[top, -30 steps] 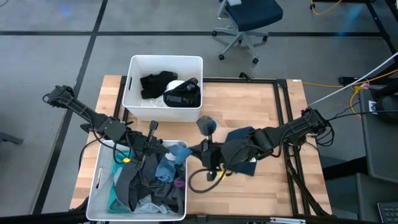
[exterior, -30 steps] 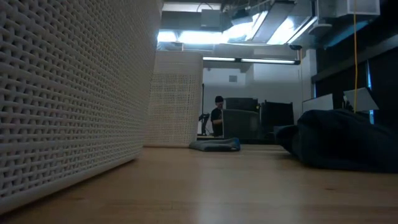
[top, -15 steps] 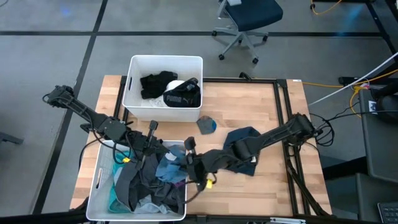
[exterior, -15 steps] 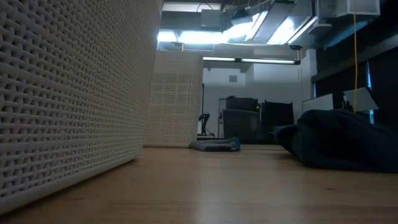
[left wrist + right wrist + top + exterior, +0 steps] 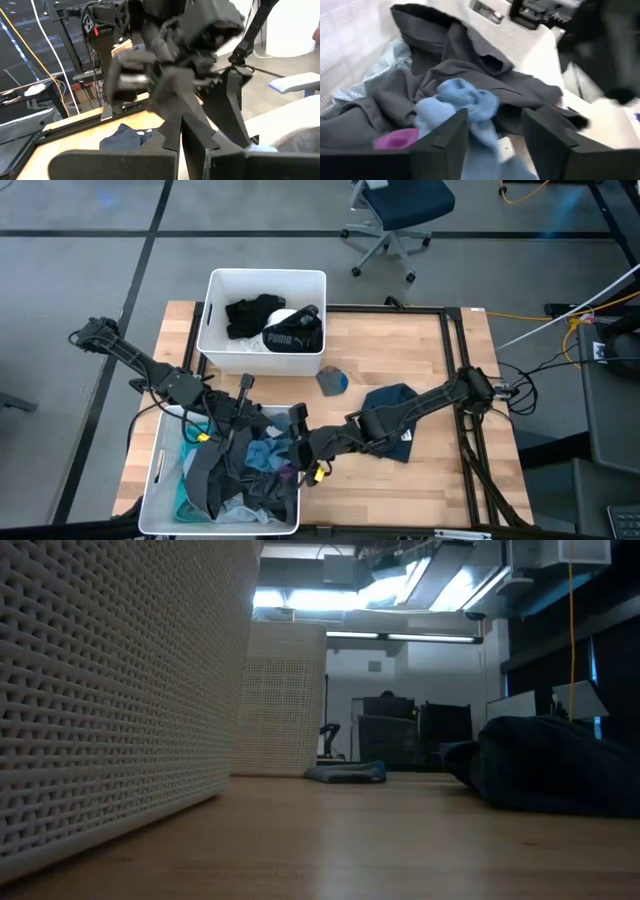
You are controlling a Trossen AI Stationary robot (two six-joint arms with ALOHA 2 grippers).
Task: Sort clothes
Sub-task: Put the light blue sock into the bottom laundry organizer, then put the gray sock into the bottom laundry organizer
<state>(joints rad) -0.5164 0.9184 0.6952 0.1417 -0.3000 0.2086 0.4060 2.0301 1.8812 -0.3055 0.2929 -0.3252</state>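
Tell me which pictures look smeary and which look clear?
Left wrist view: the other arm's grey hand is smeared with motion blur. Right wrist view: soft too, though the light blue garment and grey clothes still read. High view: clear, evenly lit. Low view: the near white bin is sharp; bright ceiling lights glare behind.

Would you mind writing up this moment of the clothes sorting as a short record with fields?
Far bin: white, holds black garments, one with PUMA lettering
Near bin: white, piled with grey, teal and light blue clothes
Right tool: open, over the near bin's right edge, just above a light blue garment
Left tool: at the near bin's far edge
On table: dark navy garment; small blue-grey piece
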